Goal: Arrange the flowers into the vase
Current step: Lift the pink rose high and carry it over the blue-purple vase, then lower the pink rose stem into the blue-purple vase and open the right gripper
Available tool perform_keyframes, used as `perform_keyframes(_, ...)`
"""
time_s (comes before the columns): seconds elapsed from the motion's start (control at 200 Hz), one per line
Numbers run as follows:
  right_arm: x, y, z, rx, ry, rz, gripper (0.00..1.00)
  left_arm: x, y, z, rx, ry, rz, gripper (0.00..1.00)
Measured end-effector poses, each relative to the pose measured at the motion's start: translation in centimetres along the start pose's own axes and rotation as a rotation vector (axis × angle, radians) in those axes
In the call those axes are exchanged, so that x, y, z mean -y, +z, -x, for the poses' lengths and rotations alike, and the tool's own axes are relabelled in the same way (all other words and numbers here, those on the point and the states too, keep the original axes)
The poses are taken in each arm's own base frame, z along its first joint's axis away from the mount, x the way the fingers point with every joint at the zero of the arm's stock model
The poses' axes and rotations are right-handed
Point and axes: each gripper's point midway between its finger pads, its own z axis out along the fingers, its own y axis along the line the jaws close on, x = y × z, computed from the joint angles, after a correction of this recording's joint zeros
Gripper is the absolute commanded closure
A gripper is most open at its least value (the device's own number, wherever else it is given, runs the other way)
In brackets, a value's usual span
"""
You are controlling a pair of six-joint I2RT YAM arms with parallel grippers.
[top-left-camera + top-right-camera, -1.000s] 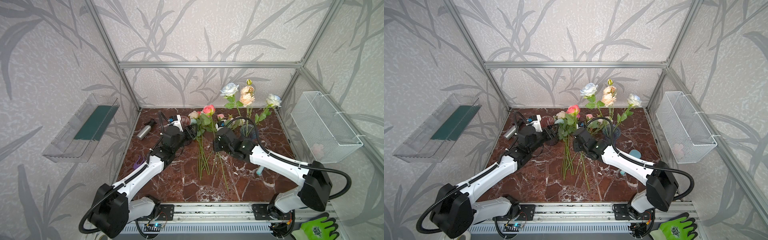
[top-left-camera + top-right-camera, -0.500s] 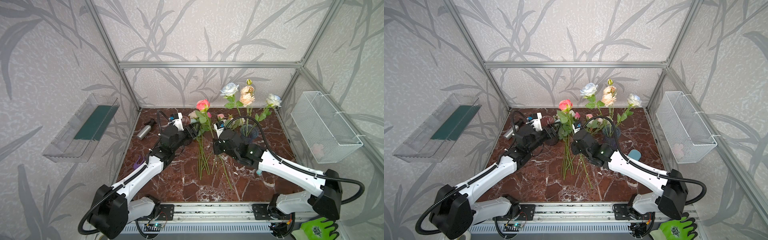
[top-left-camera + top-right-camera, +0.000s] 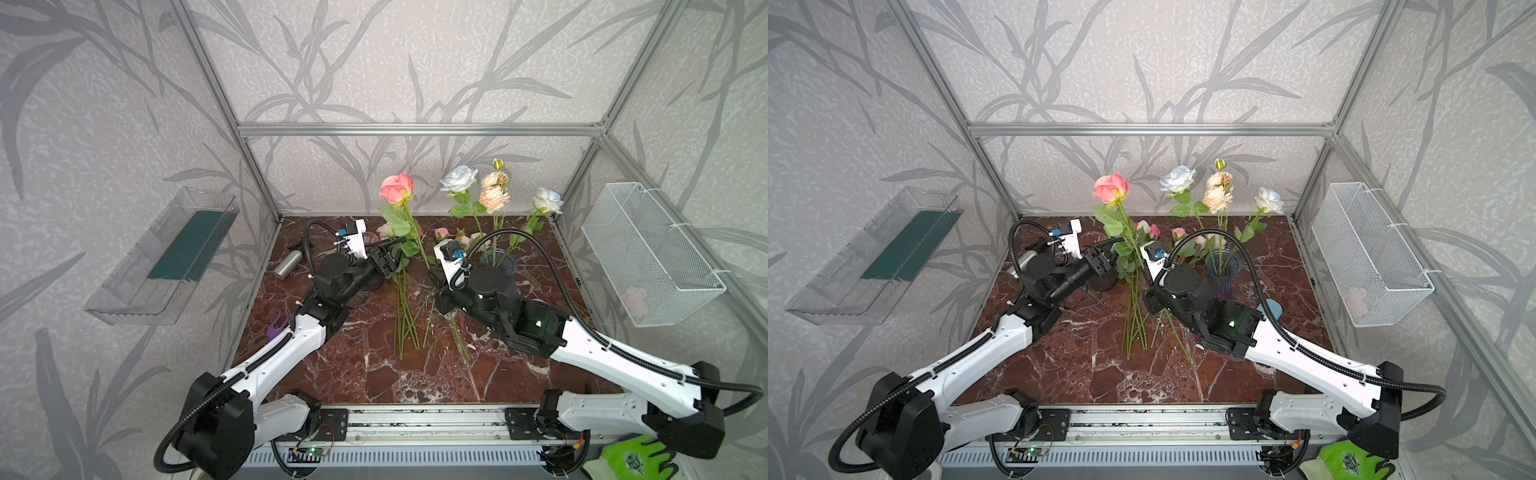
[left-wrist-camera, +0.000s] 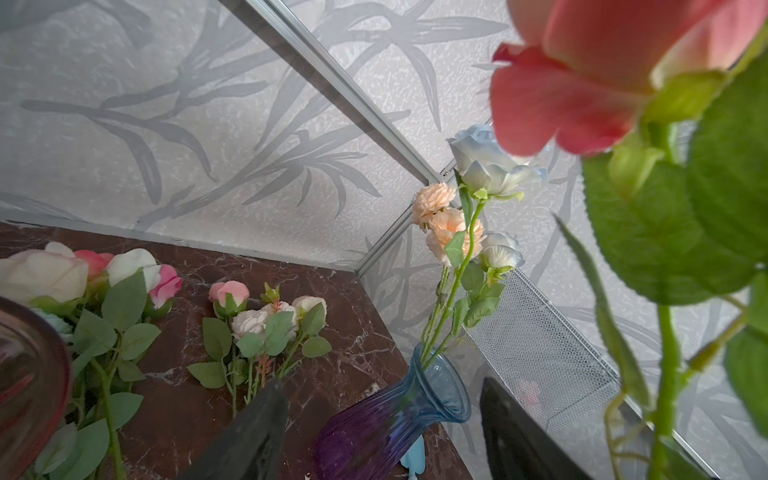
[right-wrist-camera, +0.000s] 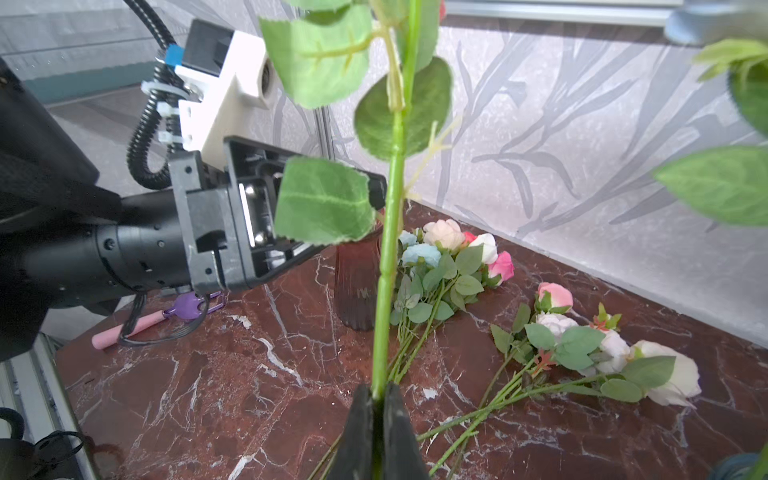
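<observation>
We see the right gripper pinched tight on the lower stem of the coral rose. The rose stands upright above its fingers, leaves partway up and the head highest.

The left gripper has its jaws wide and holds nothing. It sits level with the rose's leaves, one fingertip close beside the stem; we cannot tell whether it touches. Just beyond and below this gripper stands a dark red vase, whose inside we cannot make out.

Beside the right gripper, on the side away from the left one, the blue-and-purple vase stands upright. It holds three stems: a pale blue rose, a peach peony spray and a white rose.

The other flowers lie on the marble floor. One bunch lies by the red vase and a second bunch lies nearer the blue-and-purple vase, their stems running below and between the two grippers.

On the wall past the right arm, a wire basket holds something pale pink, too blurred to name. On the wall past the left arm, a clear tray holds a flat dark green piece.
</observation>
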Motion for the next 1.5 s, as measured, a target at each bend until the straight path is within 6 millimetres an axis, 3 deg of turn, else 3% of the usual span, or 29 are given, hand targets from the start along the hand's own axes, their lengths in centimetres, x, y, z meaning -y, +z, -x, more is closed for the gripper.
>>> perform_keyframes(0.2,0.7,-0.4,1.8,0.061,-0.052,-0.042,1.00,1.2,-0.1,0.2,-0.001,0.004,-0.057,0.27)
perform_keyframes(0.385,2.3,-1.9,7.5,0.210,-0.104,-0.113,1.00,2.4,0.9,-2.1,-0.087,-0.024,-0.128,0.29)
perform_keyframes(0.575,8.0,-4.4,14.2,0.383,-0.071,-0.271,1.00,5.1,1.8,-6.8,-0.239,-0.039,-0.222,0.29)
perform_keyframes(0.755,13.1,-6.4,17.1,0.482,-0.053,-0.418,1.00,7.6,1.5,-9.2,-0.312,-0.030,-0.299,0.29)
perform_keyframes(0.97,18.4,-7.0,17.6,0.513,-0.039,-0.555,1.00,8.0,2.2,-11.7,-0.386,-0.056,-0.324,0.29)
perform_keyframes(1.19,20.3,-6.1,17.3,0.517,-0.036,-0.591,1.00,7.6,2.4,-12.7,-0.416,-0.071,-0.317,0.29)
perform_keyframes(1.499,21.9,-4.0,13.6,0.468,-0.026,-0.612,1.00,7.0,2.3,-13.1,-0.432,-0.016,-0.290,0.27)
